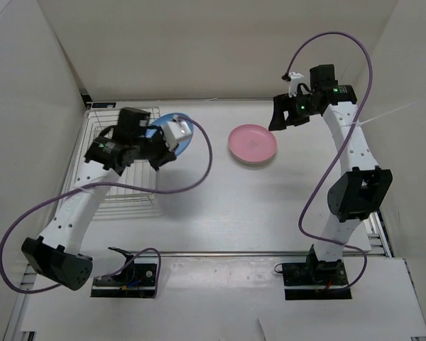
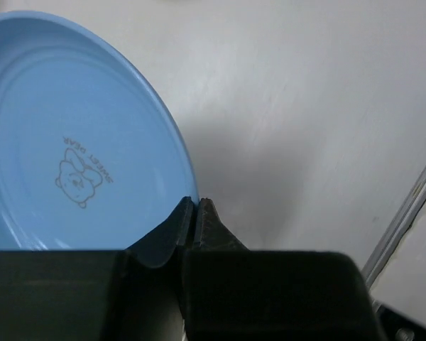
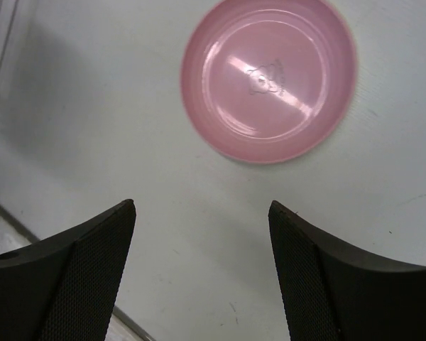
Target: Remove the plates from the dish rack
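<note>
A light blue plate (image 2: 71, 135) with a small bear mark is held by its rim in my left gripper (image 2: 197, 202), whose jaws are shut on the edge. From the top view this blue plate (image 1: 187, 142) hangs just right of the silver wire dish rack (image 1: 92, 117), partly hidden by the wrist, with the left gripper (image 1: 160, 155) at its near edge. A pink plate (image 1: 253, 144) lies flat on the table in the middle. My right gripper (image 1: 280, 117) hovers open beside it; its wrist view shows the pink plate (image 3: 270, 78) beyond the empty right gripper (image 3: 202, 209).
White walls enclose the table on the left, back and right. Purple cables loop from both arms over the table. The metal rail of the table's edge shows at the right of the left wrist view.
</note>
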Tool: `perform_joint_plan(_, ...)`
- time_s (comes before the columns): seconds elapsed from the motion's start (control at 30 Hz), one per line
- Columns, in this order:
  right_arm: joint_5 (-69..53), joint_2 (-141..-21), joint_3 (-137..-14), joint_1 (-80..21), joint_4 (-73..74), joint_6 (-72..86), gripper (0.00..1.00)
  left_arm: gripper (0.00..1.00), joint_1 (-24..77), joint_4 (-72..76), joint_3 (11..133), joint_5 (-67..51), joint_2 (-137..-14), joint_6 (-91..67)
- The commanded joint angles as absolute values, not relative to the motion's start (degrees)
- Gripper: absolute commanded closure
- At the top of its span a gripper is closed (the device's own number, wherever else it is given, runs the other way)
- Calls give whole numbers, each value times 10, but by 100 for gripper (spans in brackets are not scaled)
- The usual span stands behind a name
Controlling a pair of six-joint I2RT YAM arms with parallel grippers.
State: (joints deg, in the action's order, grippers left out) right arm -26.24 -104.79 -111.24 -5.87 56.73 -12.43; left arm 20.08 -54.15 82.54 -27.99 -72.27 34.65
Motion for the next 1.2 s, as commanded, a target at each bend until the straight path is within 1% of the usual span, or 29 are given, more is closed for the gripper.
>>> perform_joint_plan(0.0,-319,-1004,-1124,-69,612,-163,21,89,280,-576,789,-18,-710,435)
perform_joint_plan(0.03,-319,-990,-1112,-76,612,-170,21,89,322,-586,789,40,-710,447)
perform_joint_plan(0.13,-319,-954,-1086,-90,617,-189,21,89,393,-594,783,123,-700,478)
perform_joint_plan(0.17,-319,-947,-1086,-99,617,-194,21,89,441,-585,777,178,-693,499)
perform_joint_plan(0.23,-324,-930,-1086,-116,622,-194,21,89,488,-580,777,236,-693,518)
perform_joint_plan(0.27,-324,-930,-1086,-122,622,-194,21,89,529,-580,788,249,-707,523)
perform_joint_plan(0.33,-324,-919,-1086,-143,617,-177,21,89,568,-601,821,282,-728,523)
perform_joint_plan(0.37,-324,-918,-1086,-148,611,-169,21,89,604,-606,830,290,-751,523)
perform_joint_plan(0.53,-296,-889,-1100,-161,568,-135,22,89,678,-598,837,310,-809,523)
perform_joint_plan(0.6,-280,-872,-1080,-161,555,-135,22,89,704,-585,857,310,-838,529)
perform_joint_plan(0.67,-272,-859,-1053,-161,535,-135,22,89,716,-585,882,310,-861,529)
perform_joint_plan(0.77,-272,-853,-1045,-161,524,-135,22,89,741,-591,923,310,-903,529)
perform_joint_plan(0.83,-272,-853,-1045,-161,519,-135,22,89,753,-591,923,317,-917,545)
perform_joint_plan(0.9,-272,-853,-1035,-156,519,-135,22,89,762,-560,918,323,-917,557)
perform_joint_plan(1.07,-272,-859,-1009,-143,489,-135,22,89,778,-562,942,323,-937,545)
perform_joint_plan(1.17,-293,-865,-1002,-137,489,-135,23,89,784,-548,942,323,-937,545)
